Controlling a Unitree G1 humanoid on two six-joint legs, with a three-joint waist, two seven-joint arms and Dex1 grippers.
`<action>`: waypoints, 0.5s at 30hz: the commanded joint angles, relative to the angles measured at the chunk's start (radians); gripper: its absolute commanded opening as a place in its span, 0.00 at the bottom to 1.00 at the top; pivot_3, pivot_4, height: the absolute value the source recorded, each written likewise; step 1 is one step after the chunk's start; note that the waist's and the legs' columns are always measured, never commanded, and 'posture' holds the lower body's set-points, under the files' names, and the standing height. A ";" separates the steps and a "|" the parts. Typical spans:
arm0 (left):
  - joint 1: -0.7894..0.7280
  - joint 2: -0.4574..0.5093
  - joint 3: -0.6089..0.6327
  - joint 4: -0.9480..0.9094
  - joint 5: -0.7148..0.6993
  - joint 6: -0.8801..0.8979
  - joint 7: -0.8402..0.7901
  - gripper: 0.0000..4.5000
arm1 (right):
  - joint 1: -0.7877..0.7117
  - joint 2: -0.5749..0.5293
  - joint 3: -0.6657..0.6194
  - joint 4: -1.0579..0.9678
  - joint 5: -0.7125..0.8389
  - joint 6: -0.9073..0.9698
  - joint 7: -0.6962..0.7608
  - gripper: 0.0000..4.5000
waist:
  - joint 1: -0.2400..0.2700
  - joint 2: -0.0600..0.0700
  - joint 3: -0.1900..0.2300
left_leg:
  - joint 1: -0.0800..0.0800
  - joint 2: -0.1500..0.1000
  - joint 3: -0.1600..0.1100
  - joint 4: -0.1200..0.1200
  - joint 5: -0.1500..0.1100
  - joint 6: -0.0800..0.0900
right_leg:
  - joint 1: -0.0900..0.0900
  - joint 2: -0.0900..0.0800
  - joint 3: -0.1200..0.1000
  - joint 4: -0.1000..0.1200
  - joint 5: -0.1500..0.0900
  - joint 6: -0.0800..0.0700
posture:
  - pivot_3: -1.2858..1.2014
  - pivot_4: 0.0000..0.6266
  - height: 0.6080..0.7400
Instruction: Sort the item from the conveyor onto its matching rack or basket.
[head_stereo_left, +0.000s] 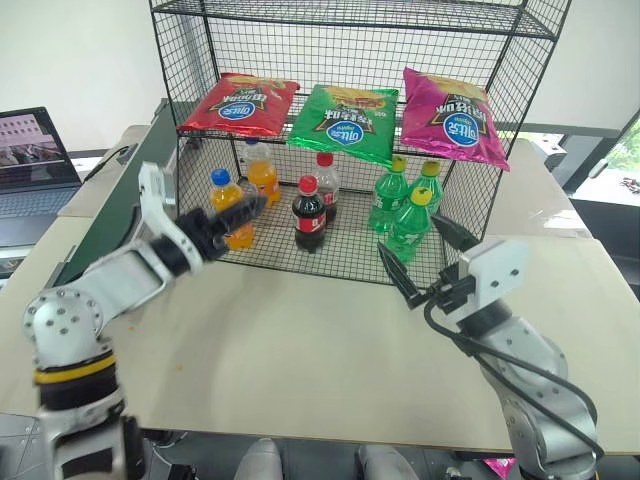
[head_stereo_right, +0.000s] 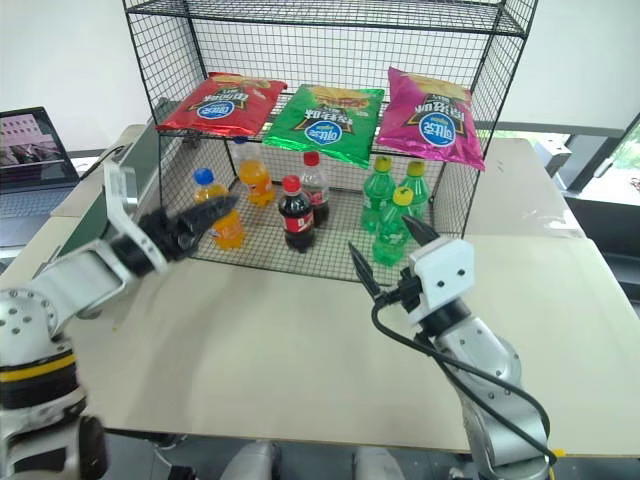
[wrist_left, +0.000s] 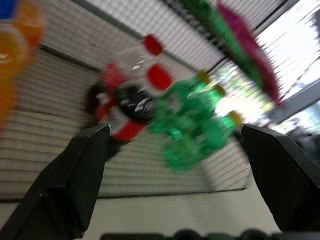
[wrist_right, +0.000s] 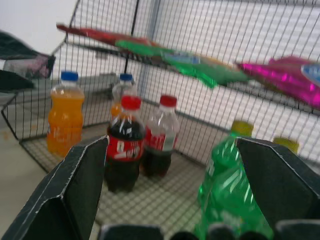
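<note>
The item, a shiny green crisp bag with a blue oval logo, lies on the middle shelf of the black wire rack, between a red bag and a pink bag. My left gripper is open and empty, held in front of the rack's bottom tier by an orange bottle. In the left wrist view its fingers stand wide apart. My right gripper is also open and empty, just before the green bottles. The dark-green conveyor runs along the rack's left side.
Orange, cola and green bottles stand on the rack's bottom tier. A laptop sits on a table at the far left. The beige table stretches in front of the rack, under both arms.
</note>
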 joint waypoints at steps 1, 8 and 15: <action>0.117 0.016 -0.145 -0.041 0.375 -0.242 -0.139 0.98 | 0.057 0.019 0.008 0.009 -0.043 -0.004 -0.040 1.00 | 0.001 0.000 0.000 | 0.000 0.000 0.001 -0.001 0.000 0.000 | 0.000 0.000 0.000 0.000 0.000 0.000 | 0.52 0.24 1.00; 0.208 -0.111 -0.321 0.143 0.860 -0.691 -0.206 0.98 | 0.142 0.092 0.022 0.110 -0.104 -0.059 -0.106 1.00 | 0.000 -0.001 0.000 | -0.002 0.000 0.001 -0.002 0.000 0.001 | -0.002 0.000 0.000 0.000 -0.001 -0.001 | 0.52 0.24 1.00; 0.206 -0.241 -0.319 0.237 0.952 -0.767 -0.249 0.98 | 0.140 0.131 -0.011 0.220 -0.132 -0.122 -0.140 1.00 | -0.003 -0.001 0.000 | -0.003 0.000 0.001 0.001 -0.003 0.005 | -0.001 0.000 0.000 0.000 -0.001 0.000 | 0.52 0.24 1.00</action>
